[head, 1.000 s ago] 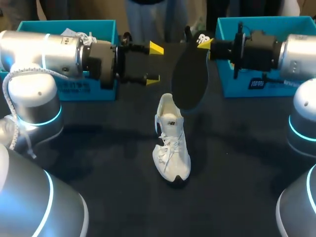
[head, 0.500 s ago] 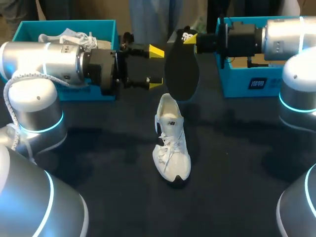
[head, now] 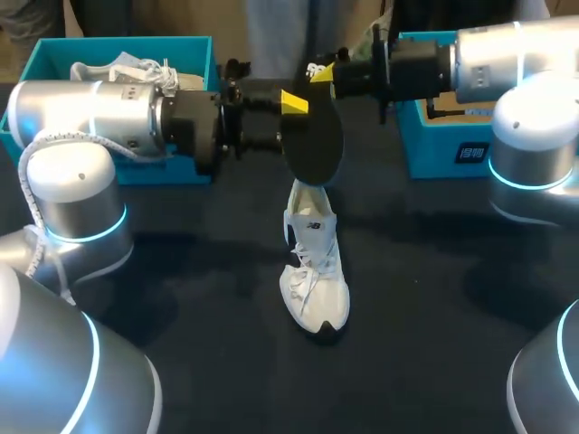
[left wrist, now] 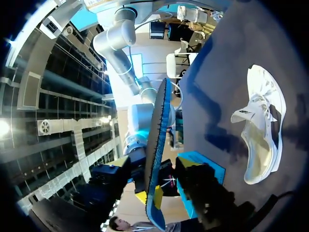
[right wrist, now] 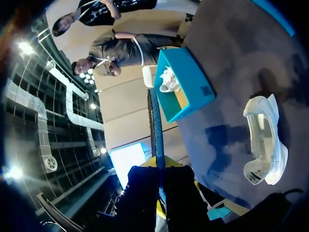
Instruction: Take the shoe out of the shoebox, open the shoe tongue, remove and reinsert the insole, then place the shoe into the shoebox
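With the right hand (head: 324,74), pinching the black insole (head: 312,140) by its upper end, squeezing it from both faces between the two fingers. Confirming this in the right wrist view: seeing the insole (right wrist: 154,125) edge-on, rising straight out of the clamped hand (right wrist: 159,193).

With the left hand (head: 288,122), bracketing the same insole from the opposite side, fingers spread wide. In the left wrist view, seeing the insole (left wrist: 157,140) edge-on between the fingers and appearing clear of both, so gripping nothing there.

Working over a dark, matte worktop (head: 181,298), with soft shadows lying under both arms. Noting two teal boxes along its far edge: the left shoebox (head: 136,42) holding something white (a second shoe or paper, not telling which), and the right shoebox (head: 452,149) partly hidden behind the right arm.

Logging the white shoe (head: 314,271) standing upright on its sole near the worktop's middle, well apart from both shoeboxes and free of both hands. Reading its long axis as far-to-near: toe pointing at the near edge and slightly rightward, heel toward the shoeboxes, mouth facing up.

Reading the insole's long axis as near vertical: upper end in the right hand, lower end hanging well above the shoe's heel, broad face turned to the head camera. Seeing that the lower tip and the heel collar are not touching.
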Controlling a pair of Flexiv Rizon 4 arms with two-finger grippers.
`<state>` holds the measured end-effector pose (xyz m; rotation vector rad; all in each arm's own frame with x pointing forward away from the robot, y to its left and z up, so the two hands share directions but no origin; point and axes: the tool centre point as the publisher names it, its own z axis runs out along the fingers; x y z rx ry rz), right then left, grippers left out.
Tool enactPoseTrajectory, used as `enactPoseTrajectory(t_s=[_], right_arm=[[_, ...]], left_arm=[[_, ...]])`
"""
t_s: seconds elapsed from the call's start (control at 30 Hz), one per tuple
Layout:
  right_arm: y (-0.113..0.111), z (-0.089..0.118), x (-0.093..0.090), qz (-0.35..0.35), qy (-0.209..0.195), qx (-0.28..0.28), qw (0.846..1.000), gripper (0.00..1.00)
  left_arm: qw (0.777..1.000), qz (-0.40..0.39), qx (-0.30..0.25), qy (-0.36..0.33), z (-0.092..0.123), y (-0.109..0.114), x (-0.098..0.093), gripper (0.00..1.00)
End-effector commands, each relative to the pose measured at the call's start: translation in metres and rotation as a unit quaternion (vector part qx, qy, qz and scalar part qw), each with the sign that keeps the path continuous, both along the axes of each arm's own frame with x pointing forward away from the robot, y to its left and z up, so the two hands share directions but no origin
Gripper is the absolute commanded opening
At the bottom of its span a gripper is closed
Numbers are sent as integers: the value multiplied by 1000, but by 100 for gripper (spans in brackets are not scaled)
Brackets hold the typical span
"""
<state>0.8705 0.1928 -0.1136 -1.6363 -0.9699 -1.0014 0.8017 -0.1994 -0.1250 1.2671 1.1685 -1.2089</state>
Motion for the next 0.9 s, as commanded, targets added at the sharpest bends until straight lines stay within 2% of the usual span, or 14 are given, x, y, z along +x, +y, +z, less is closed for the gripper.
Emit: enactPoseTrajectory(t_s=[0.03,0.07,0.1,0.3,0.43,0.47,0.5,0.9], right_arm=[[3,-2,-2,-4,2,1,1000,0],[3,-2,-2,-4,2,1,1000,0],[3,-3,-3,-4,3,1,1000,0],[10,-1,-2,4,3,6,1000,0],[12,-1,-5,7,-11,14,1000,2],[11,-1,-6,4,-20,16,1000,28],[11,0,-7,0,-29,15,999,100],[-19,2,-39,30,-114,-4,993,100]], left_arm=[[1000,-3,0,-2,0,-1,0,13],[1000,-3,0,-2,0,-1,0,2],[1000,-3,1,-2,0,0,0,0],[1000,0,-8,7,-1,-1,1,0],[1000,0,-14,14,0,0,2,0],[1000,-1,-14,16,0,0,3,0],[1000,-2,-15,19,0,2,3,0],[999,-9,-11,32,6,28,3,0]])
